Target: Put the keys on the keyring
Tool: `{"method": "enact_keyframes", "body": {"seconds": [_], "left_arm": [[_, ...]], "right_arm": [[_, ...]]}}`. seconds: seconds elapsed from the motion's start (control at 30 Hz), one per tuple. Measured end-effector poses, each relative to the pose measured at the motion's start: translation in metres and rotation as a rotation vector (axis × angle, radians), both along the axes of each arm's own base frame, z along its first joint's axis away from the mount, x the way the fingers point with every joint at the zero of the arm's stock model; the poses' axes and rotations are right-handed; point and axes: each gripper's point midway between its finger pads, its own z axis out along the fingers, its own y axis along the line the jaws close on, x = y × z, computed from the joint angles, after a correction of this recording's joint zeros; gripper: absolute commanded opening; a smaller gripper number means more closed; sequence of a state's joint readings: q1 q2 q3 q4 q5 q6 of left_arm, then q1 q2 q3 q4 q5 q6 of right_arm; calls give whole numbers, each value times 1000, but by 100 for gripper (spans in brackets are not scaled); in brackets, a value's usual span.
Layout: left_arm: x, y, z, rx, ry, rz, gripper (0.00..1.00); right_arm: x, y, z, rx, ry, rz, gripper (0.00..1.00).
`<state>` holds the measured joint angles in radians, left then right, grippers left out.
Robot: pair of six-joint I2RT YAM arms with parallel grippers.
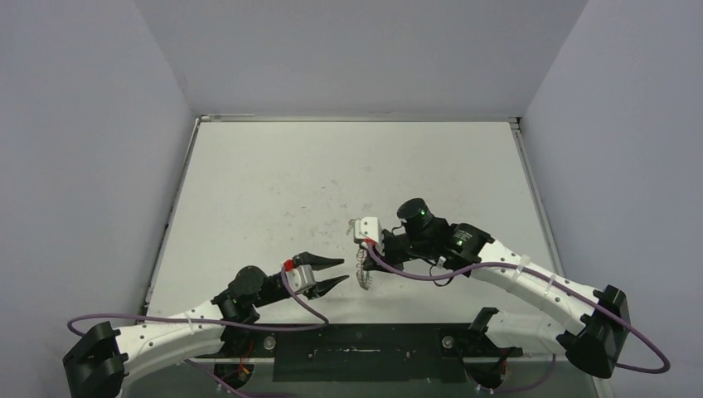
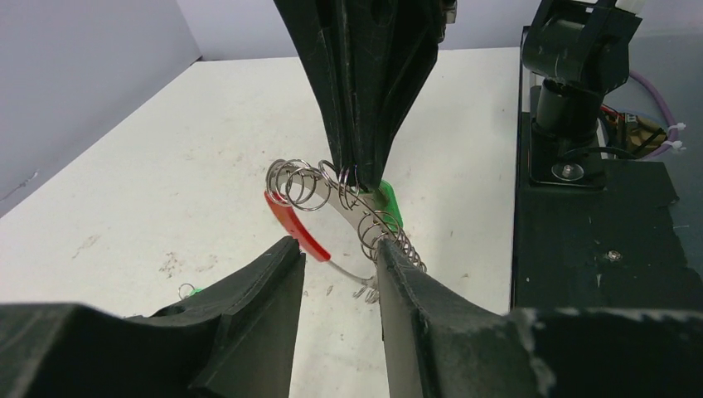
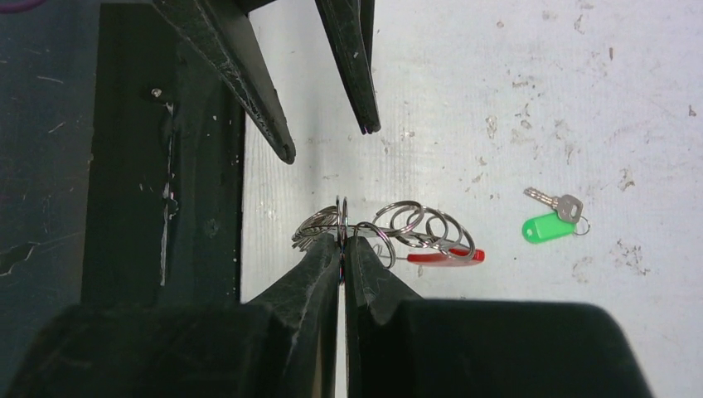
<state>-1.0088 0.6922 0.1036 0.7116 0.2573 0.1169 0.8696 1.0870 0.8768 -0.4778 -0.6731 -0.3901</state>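
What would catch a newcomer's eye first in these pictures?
The right gripper is shut on the keyring, a bunch of silver loops with a red segment, near the table's front edge. The left gripper is open right beside it, with its fingertips pointing at the ring. The keys, on their bright green tag, lie alone on the white table, off the ring.
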Motion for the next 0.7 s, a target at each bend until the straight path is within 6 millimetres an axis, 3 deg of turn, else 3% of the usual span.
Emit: {"method": "enact_keyframes", "body": {"seconds": [0.37, 0.7], "left_arm": [[-2, 4, -22, 102, 8, -4, 35], [-1, -4, -30, 171, 12, -31, 30]], "right_arm": [[2, 10, -21, -240, 46, -23, 0], [2, 11, -42, -357, 114, -50, 0]]}}
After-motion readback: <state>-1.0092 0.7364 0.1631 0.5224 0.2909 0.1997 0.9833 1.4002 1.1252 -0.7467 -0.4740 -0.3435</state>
